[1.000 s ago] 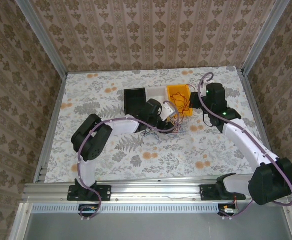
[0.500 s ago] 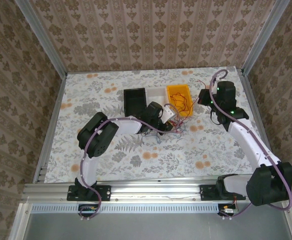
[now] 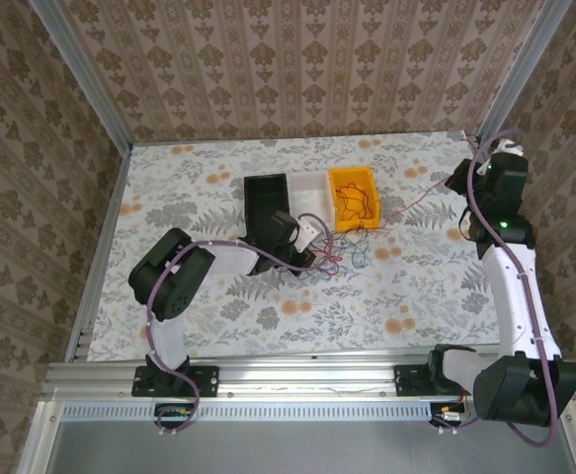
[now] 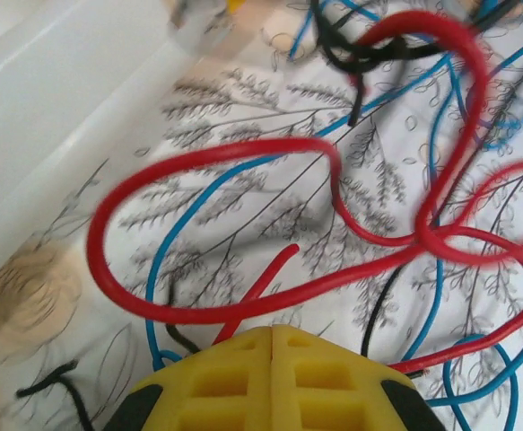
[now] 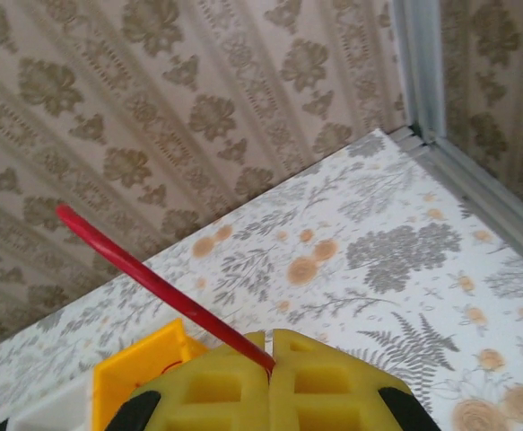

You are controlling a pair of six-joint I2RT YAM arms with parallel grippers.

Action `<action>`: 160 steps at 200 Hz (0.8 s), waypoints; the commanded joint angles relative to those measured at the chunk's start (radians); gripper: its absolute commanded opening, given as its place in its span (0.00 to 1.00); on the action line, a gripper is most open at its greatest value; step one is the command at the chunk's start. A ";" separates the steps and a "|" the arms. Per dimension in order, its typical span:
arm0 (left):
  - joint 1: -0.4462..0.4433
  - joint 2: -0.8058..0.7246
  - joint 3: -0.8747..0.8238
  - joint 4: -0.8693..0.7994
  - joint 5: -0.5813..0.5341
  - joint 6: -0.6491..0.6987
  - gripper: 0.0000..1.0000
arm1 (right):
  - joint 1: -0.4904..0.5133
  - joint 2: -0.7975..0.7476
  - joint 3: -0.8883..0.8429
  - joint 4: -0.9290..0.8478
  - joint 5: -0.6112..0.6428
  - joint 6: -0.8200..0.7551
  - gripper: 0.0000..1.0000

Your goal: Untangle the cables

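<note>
The cables (image 3: 345,257) lie as a loose tangle of red, blue and dark wires (image 4: 333,180) on the table, in front of the bins. My left gripper (image 3: 305,255) sits at the tangle's left edge. Its yellow fingers (image 4: 272,337) are shut; a red wire end runs under the left finger, and I cannot tell whether any wire is pinched. My right gripper (image 3: 460,183) is raised near the far right corner, shut on one red cable (image 3: 416,197). That cable (image 5: 153,278) leaves the closed fingertips (image 5: 270,359) and stretches back toward the orange bin.
Three bins stand in a row at the back centre: black (image 3: 265,200), white (image 3: 314,188) and orange (image 3: 352,196), the orange one (image 5: 140,373) holding red wire. Patterned walls and a metal frame (image 5: 422,72) close in the table's far right corner.
My right gripper has swung right and back toward the far corner, drawing the red cable out taut. My left gripper has closed and shifted a little left at the tangle.
</note>
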 commanded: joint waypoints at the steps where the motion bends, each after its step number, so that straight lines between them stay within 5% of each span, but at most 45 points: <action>1: 0.010 -0.029 -0.068 -0.062 -0.073 -0.040 0.00 | -0.022 -0.012 0.046 -0.040 0.038 0.002 0.00; 77: 0.077 -0.122 -0.201 -0.088 -0.288 -0.146 0.00 | -0.143 -0.033 0.085 -0.135 0.131 0.035 0.00; 160: 0.099 -0.120 -0.217 -0.107 -0.346 -0.177 0.00 | -0.223 -0.057 0.076 -0.148 0.123 0.066 0.00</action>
